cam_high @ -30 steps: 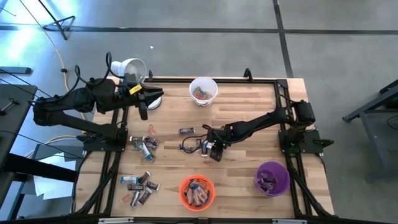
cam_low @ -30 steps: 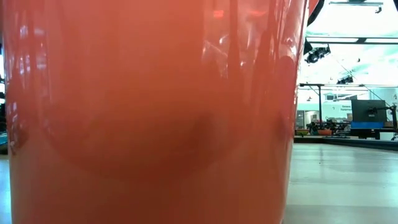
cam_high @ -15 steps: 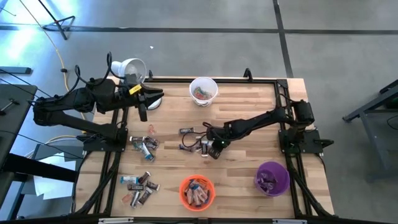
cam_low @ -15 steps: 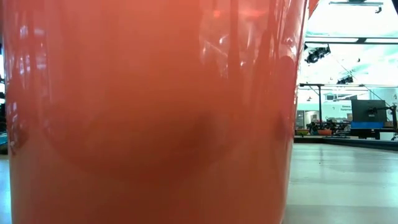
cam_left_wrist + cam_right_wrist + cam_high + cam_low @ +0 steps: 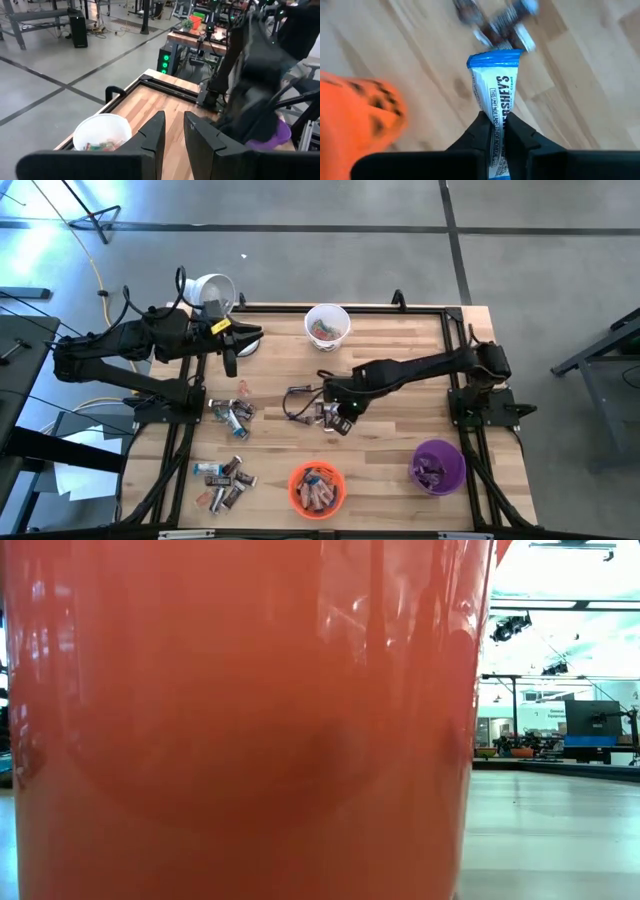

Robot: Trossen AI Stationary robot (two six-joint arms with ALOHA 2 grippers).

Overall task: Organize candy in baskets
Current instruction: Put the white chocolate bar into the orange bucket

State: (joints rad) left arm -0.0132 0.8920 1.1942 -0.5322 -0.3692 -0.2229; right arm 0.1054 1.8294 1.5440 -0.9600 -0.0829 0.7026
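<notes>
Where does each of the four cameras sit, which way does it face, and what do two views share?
High view: overhead, straight down on the table; both arms show.
Low view: at tabletop height, facing the orange basket; no arm visible.
Left wrist view: on the left arm, past the left gripper to the white basket.
Right wrist view: on the right arm; the right gripper pinches a blue-white candy bar.
Shared: the orange basket, high and low.

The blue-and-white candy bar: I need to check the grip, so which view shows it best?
The right wrist view: the blue-and-white candy bar is large at the centre, pinched by the right hand. The high view shows only a speck at that hand; the low and left wrist views miss it.
</notes>
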